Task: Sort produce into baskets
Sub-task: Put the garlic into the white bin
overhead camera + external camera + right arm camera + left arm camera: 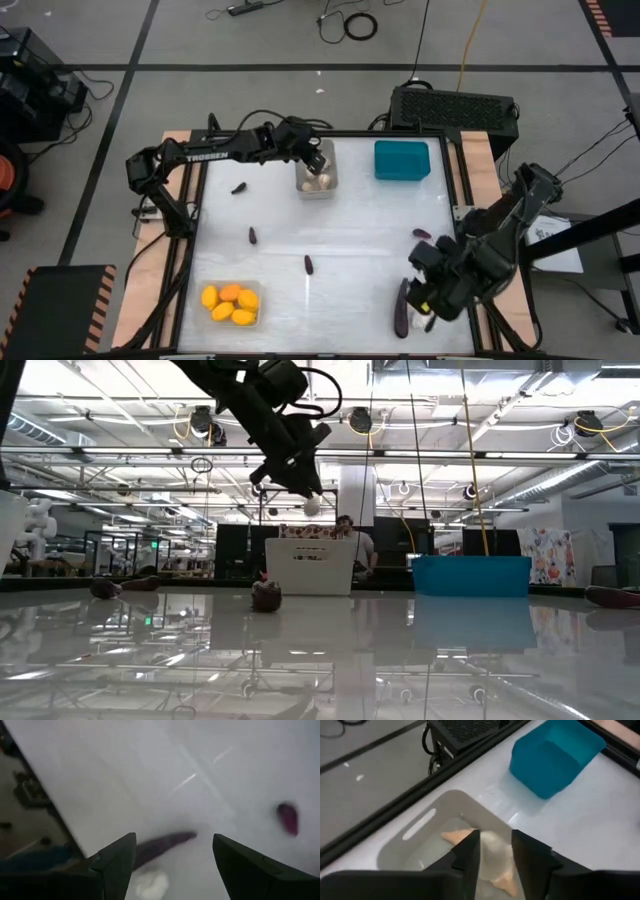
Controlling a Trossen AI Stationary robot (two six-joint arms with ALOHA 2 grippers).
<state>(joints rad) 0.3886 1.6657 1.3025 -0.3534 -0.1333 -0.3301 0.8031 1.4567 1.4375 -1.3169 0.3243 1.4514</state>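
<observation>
High view: glossy white desk (330, 235) framed in black rail; left hand (318, 160), in the upper centre of the frame, hangs over the pale grey translucent plastic bin (317, 182), its two dark fingers (467, 857) close together with a whitish, softly lobed garlic-like bulb (492, 852) between them, more beige bulbs lying in the bin below; in the low view the same bulb (312, 506) shows at the fingertips above the bin (309, 566). Smooth teal rectangular plastic bin (402, 160), upper right of centre, stands beside the grey one, apart from it; clear, nearly invisible bin (232, 303), lower left, contains rounded yellow and orange toy fruits (230, 302). Right hand (432, 300), lower right, hovers with fingers spread wide, pinching nothing; long dark purple eggplant (401, 307) lies just beside it, long axis running nearly top to bottom of the frame. Tiny dark purple eggplant pieces (308, 264) lie scattered over the desk's middle and left.
</observation>
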